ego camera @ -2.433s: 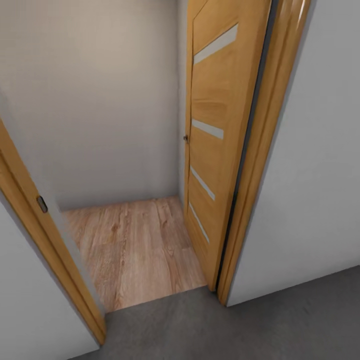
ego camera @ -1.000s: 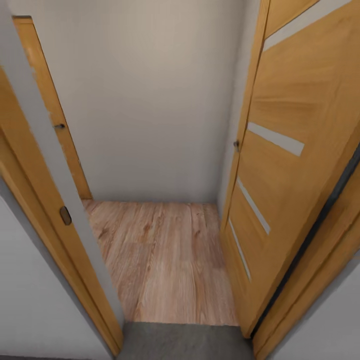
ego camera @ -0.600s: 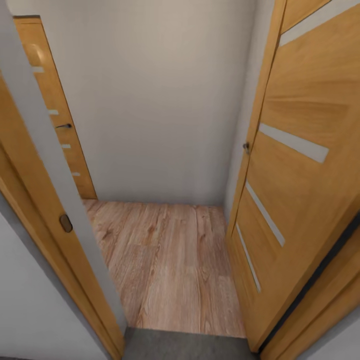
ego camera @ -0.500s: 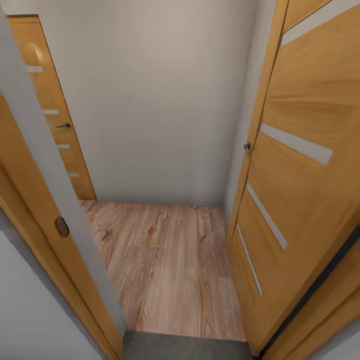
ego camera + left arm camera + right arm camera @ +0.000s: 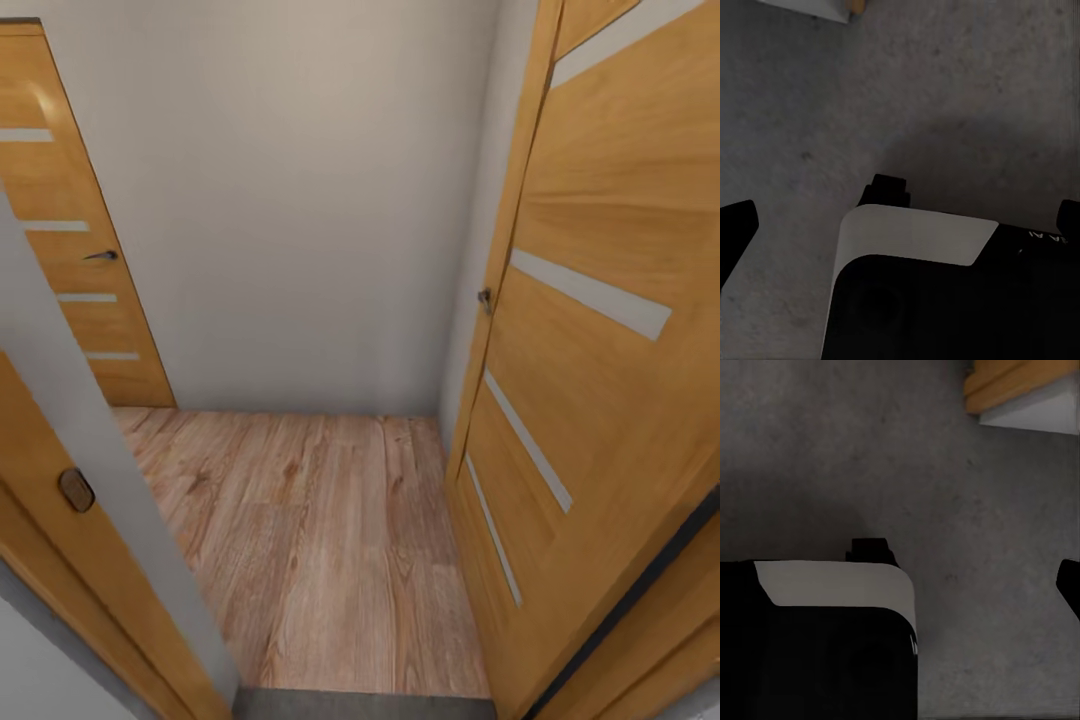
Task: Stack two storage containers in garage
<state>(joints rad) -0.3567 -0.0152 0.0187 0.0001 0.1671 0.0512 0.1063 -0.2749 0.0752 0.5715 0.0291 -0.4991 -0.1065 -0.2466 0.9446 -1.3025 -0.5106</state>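
The two storage containers are out of view, and so is the living room. The head view looks through a doorway onto light wood planks. A strip of the garage's dark grey floor lies at the threshold. In the left wrist view my left gripper hangs open and empty over the grey floor, one dark fingertip at each side edge. In the right wrist view my right gripper is over the same floor, holding nothing. One fingertip shows far out at the edge.
An open wooden door with pale stripes stands close on the right. The door frame is close on the left. A white wall closes the small hall ahead, with a second shut door at its left. My dark base shows below both wrists.
The camera has moved forward into the doorway and turned a little left. The left hall door has come into view and the grey floor strip has shrunk.
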